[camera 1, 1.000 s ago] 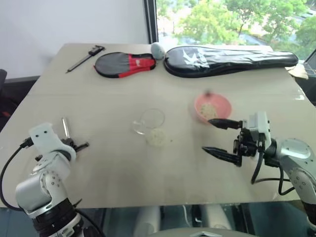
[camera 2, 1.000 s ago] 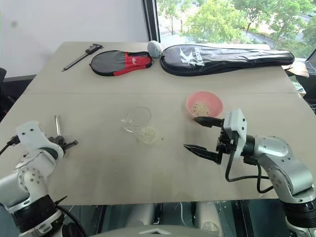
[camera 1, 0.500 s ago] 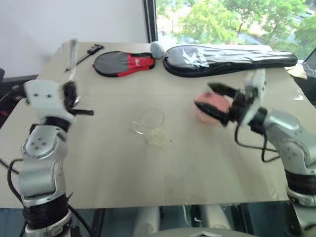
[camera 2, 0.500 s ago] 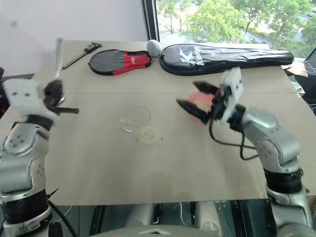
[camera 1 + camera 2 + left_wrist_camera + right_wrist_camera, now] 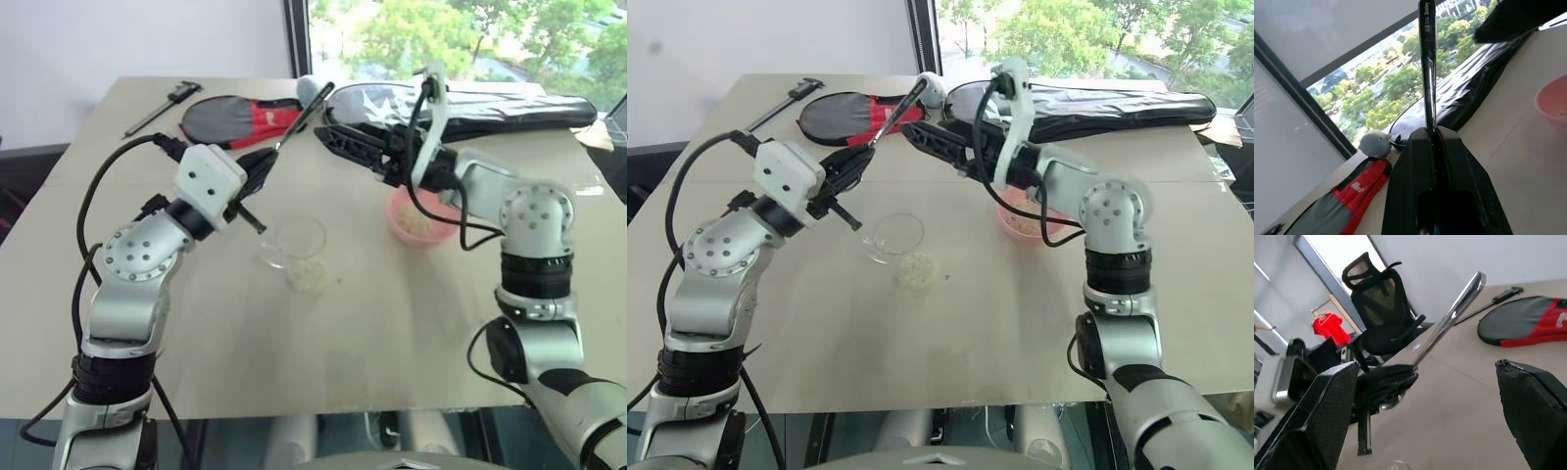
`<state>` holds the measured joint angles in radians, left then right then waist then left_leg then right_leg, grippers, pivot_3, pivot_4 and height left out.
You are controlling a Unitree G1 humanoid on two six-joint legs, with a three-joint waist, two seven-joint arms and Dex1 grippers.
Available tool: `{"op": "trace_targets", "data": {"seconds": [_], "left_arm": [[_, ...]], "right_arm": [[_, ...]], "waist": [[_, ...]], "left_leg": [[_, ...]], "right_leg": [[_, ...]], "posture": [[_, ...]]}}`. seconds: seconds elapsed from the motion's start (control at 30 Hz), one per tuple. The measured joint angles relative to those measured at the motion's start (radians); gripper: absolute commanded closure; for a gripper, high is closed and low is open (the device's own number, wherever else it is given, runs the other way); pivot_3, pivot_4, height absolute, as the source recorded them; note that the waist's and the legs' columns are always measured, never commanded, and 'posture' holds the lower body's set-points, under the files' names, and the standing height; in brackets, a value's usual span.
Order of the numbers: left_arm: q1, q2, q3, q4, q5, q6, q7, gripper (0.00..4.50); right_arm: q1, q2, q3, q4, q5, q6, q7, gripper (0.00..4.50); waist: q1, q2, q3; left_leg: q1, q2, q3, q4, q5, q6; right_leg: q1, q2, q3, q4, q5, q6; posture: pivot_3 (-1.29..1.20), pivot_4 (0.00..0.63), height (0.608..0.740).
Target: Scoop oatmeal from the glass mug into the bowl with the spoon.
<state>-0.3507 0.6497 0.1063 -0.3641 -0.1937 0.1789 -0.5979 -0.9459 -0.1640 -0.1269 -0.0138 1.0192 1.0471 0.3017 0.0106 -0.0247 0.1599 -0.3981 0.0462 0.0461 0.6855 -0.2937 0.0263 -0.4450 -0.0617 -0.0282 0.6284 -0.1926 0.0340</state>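
My left gripper [image 5: 257, 168] is shut on the spoon [image 5: 299, 122], held in the air above the glass mug [image 5: 296, 238]. Its shiny handle [image 5: 1426, 63] slants up and away past the fingertips. My right gripper [image 5: 333, 122] hangs open, level with the spoon. It points at the spoon's handle [image 5: 1449, 318], which shows between its spread fingers [image 5: 1327, 406] without touching them. The clear mug stands mid-table with a pale heap of oatmeal [image 5: 312, 274] at its near base. The pink bowl [image 5: 397, 213] holds more flakes and is partly hidden behind my right arm.
At the table's far side lie a black racket bag [image 5: 490, 108], a black-and-red paddle cover [image 5: 230, 122], a grey round object [image 5: 1375, 143] and a dark caliper [image 5: 162, 106]. A window runs behind the table. An office chair [image 5: 1383, 313] stands off to the left.
Both arms rose from the table. The left swung the spoon up and right, over the mug. The right gripper, still open, moved up and left from beside the bowl to the spoon's handle.
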Motion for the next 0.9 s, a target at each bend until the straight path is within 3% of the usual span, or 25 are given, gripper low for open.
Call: {"op": "trace_targets", "data": {"seconds": [0.27,0.3,0.37,0.63,0.67,0.8,0.9], "left_arm": [[0.000,-0.002,-0.003,0.000,-0.015,-0.016,-0.058,4.49],[0.000,-0.001,-0.003,0.000,-0.015,-0.016,-0.060,4.50],[0.000,-0.001,-0.003,0.000,-0.015,-0.016,-0.061,4.50],[0.004,-0.002,-0.003,0.000,-0.024,-0.010,-0.072,4.50],[0.004,-0.003,-0.002,0.000,-0.027,-0.008,-0.074,4.50],[0.004,-0.006,0.000,-0.003,-0.038,0.006,-0.075,4.50],[0.004,-0.007,0.000,-0.003,-0.042,0.010,-0.075,3.50]], "right_arm": [[-0.081,0.066,-0.057,0.101,0.030,0.010,-0.055,0.00],[-0.084,0.068,-0.058,0.103,0.031,0.011,-0.055,0.50],[-0.086,0.070,-0.058,0.103,0.034,0.012,-0.051,1.01],[-0.086,0.073,-0.058,0.103,0.032,0.014,-0.045,4.23],[-0.086,0.073,-0.057,0.102,0.027,0.013,-0.048,4.44],[-0.085,0.073,-0.059,0.104,0.016,0.010,-0.048,4.44],[-0.086,0.074,-0.059,0.104,0.013,0.010,-0.048,4.50]], "waist": [[-0.003,0.000,0.000],[-0.003,0.000,0.000],[-0.003,0.000,0.000],[-0.007,0.000,0.000],[-0.008,0.000,0.000],[-0.014,0.000,0.000],[-0.021,0.000,0.000]], "left_leg": [[0.000,0.000,0.000,-0.001,0.000,0.000],[0.000,0.000,-0.001,-0.001,0.000,0.000],[0.000,0.000,-0.001,-0.001,0.000,0.000],[0.000,0.000,-0.001,-0.001,0.000,0.000],[0.000,0.000,-0.001,-0.001,0.000,0.000],[0.000,0.000,-0.001,-0.001,0.000,0.000],[0.000,0.000,-0.001,-0.001,0.000,0.000]], "right_leg": [[-0.001,0.000,0.000,0.000,0.000,0.000],[-0.001,0.000,0.000,0.000,0.000,0.000],[-0.001,0.000,0.000,0.001,0.000,0.000],[-0.001,0.000,0.000,0.001,0.000,0.000],[-0.001,0.000,0.000,0.002,0.000,0.000],[-0.001,0.000,0.000,0.002,0.000,0.000],[-0.001,0.000,0.000,0.003,0.000,0.000]], "posture": [[0.00,0.150,0.740],[0.00,0.150,0.740],[0.00,0.150,0.740],[0.00,0.150,0.740],[0.00,0.150,0.740],[0.00,0.150,0.740],[0.00,0.150,0.740]]}}
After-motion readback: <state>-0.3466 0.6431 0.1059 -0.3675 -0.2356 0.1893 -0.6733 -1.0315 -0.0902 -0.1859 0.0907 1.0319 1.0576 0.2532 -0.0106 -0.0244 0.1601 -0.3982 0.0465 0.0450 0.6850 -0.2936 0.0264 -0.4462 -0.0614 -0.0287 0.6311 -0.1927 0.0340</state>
